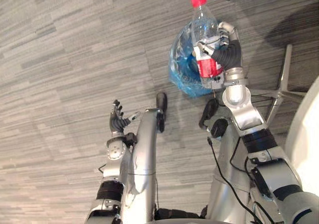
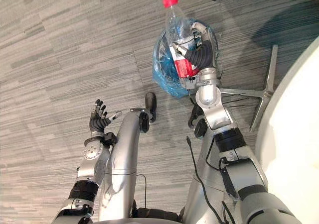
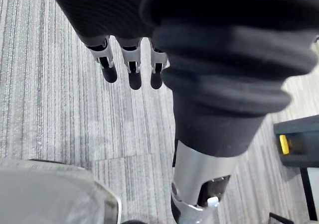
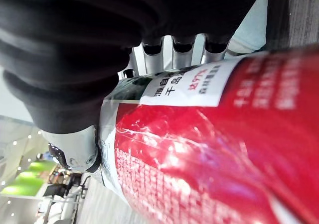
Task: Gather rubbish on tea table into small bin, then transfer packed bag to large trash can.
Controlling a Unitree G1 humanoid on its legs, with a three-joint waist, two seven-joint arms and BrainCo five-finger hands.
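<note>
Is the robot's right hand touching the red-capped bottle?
Touching: the left eye view shows the right hand curled round the middle of the bottle, gripping it.

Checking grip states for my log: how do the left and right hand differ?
The right hand is curled round a red-capped bottle; the left hand holds nothing, fingers relaxed. The right is above the blue-bagged bin; the left above carpet. Both have dark ribbed covers.

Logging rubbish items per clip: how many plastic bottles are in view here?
1. A clear bottle with a red cap and label, gripped by the right robot hand above the blue-bagged bin on the floor. Others could be hidden inside the bin.
</note>
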